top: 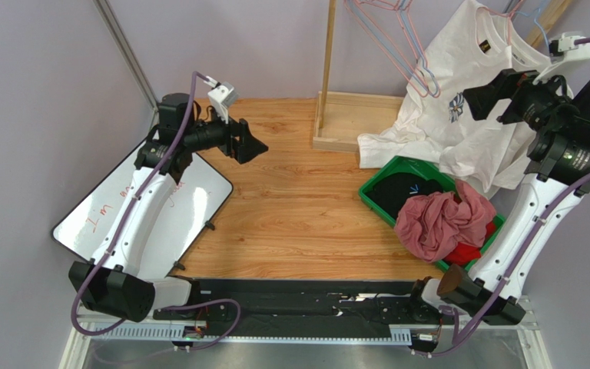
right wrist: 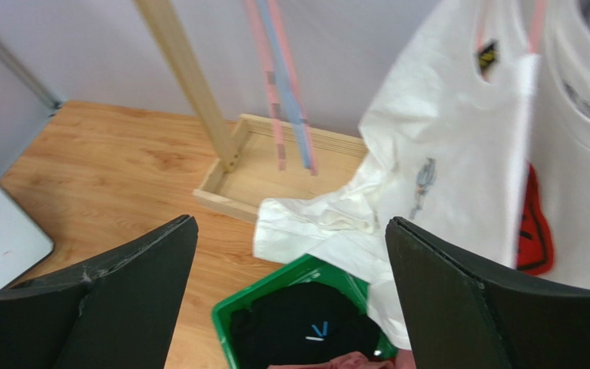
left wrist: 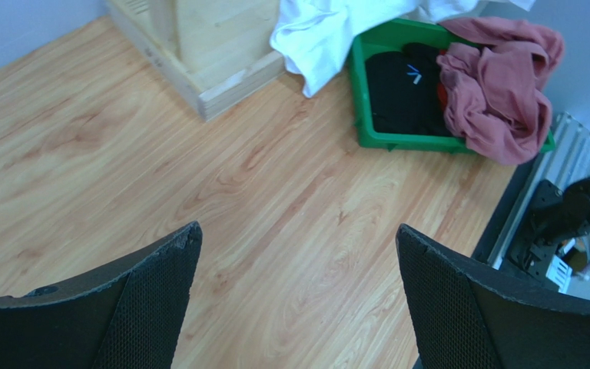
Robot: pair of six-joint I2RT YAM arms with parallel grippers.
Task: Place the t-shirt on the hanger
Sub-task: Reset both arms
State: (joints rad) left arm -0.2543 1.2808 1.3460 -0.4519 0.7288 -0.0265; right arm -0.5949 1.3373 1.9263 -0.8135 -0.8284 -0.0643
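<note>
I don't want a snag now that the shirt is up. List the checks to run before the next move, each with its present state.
1. Left pincer open and empty: ok.
2. Right pincer open and empty: ok.
3. T-shirt collar raised above the table: ok.
4. T-shirt hem hanging free: not ok; it lies on the table and over the bin rim.
5. Hanger seated in both shoulders: cannot tell; the wire is mostly hidden and blurred.
</note>
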